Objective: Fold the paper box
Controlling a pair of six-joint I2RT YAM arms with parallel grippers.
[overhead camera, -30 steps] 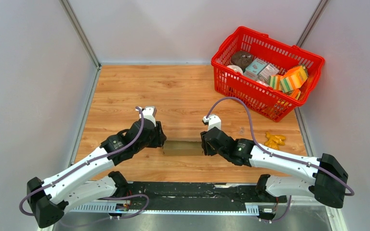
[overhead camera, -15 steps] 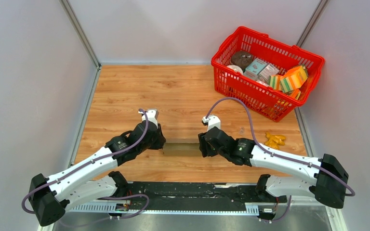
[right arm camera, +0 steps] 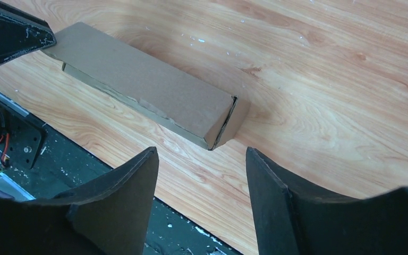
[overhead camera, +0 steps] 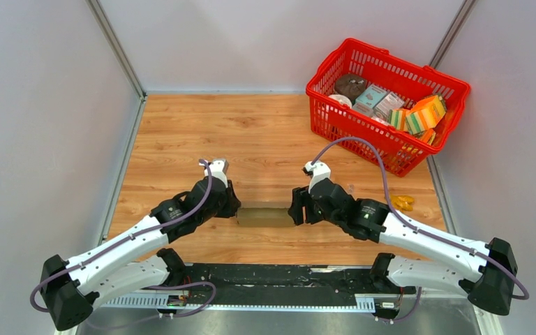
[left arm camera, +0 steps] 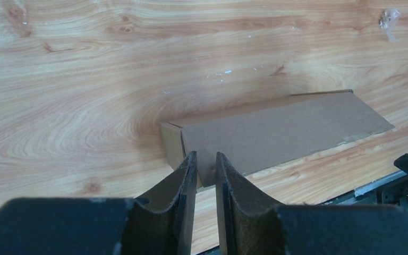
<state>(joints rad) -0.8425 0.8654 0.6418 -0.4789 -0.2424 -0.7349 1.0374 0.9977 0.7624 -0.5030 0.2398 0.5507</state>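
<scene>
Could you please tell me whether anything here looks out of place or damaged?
On the paper box, the right end flap shows a dark gap, so it looks not fully tucked, and the near edge looks ragged. Loose yellow pieces lie on the wooden table right of the box, outside the red basket.

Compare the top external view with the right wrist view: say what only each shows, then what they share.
Only the top external view: the red basket of packages at the far right, and a yellow item lying beside the right arm. Only the right wrist view: the right gripper with its fingers spread wide, clear of the paper box, and the slightly gaping seam at that box's near end. Both: the box lying on the wooden table, with the left gripper at its other end.
</scene>
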